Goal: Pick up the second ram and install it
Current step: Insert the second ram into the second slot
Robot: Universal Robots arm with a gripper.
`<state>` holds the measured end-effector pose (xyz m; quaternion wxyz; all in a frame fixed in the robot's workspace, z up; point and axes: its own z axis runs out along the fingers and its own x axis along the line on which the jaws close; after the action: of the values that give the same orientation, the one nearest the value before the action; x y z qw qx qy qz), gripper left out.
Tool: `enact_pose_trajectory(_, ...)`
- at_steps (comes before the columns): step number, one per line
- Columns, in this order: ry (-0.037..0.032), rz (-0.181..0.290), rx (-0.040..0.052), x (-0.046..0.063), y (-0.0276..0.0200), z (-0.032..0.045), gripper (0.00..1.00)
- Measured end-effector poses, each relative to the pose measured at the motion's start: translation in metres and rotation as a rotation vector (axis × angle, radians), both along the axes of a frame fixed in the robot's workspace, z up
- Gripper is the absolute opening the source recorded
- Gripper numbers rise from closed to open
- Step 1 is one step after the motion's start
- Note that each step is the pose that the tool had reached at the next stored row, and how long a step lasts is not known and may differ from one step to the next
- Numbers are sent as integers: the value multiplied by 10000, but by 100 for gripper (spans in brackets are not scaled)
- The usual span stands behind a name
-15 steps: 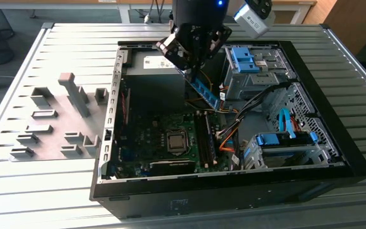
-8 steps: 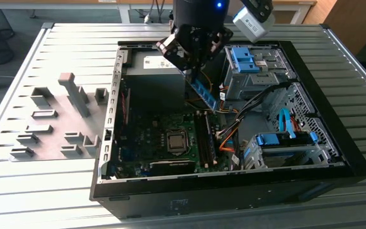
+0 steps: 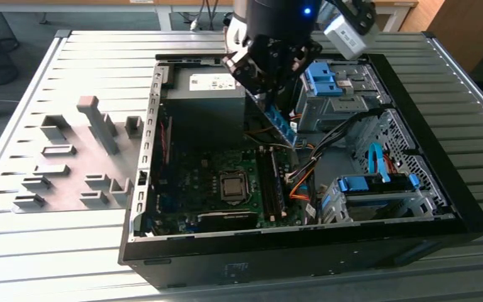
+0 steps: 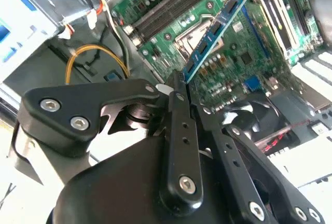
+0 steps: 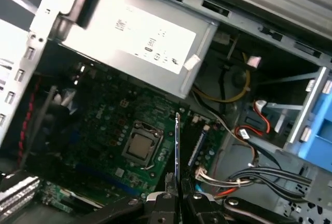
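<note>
My gripper (image 3: 265, 74) hangs over the open computer case (image 3: 443, 207), shut on the second ram (image 3: 282, 123). The ram is a long blue stick that points down from the fingers toward the motherboard (image 3: 199, 176), still above it. In the second wrist view the ram (image 4: 218, 27) shows its black chips and juts out from between the black fingers (image 4: 179, 105). In the first wrist view it appears edge-on as a thin line (image 5: 177, 146), held by the gripper (image 5: 179, 199) above the board beside the processor socket (image 5: 139, 146). The memory slots (image 3: 271, 182) lie below and a little nearer the case front.
Another blue stick (image 5: 197, 146) stands in a slot near the board's edge. The power supply (image 3: 208, 85) sits behind the board. Orange and black cables (image 3: 309, 170) and blue drive bays (image 3: 376, 185) crowd the exterior view's right. Grey holder blocks (image 3: 65, 170) stand on the table at the left.
</note>
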<state>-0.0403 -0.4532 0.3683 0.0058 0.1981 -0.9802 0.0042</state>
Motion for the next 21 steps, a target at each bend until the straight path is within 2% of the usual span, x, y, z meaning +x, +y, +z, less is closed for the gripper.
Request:
enact_pose_trajectory(4, 1, -169, -1, 61, 2, -22, 14)
enact_pose_trajectory(18, 0, -2540, -4, 62, 2, -147, 14)
enact_pose_trajectory(21, 0, -2826, -2, 78, 2, -184, 14)
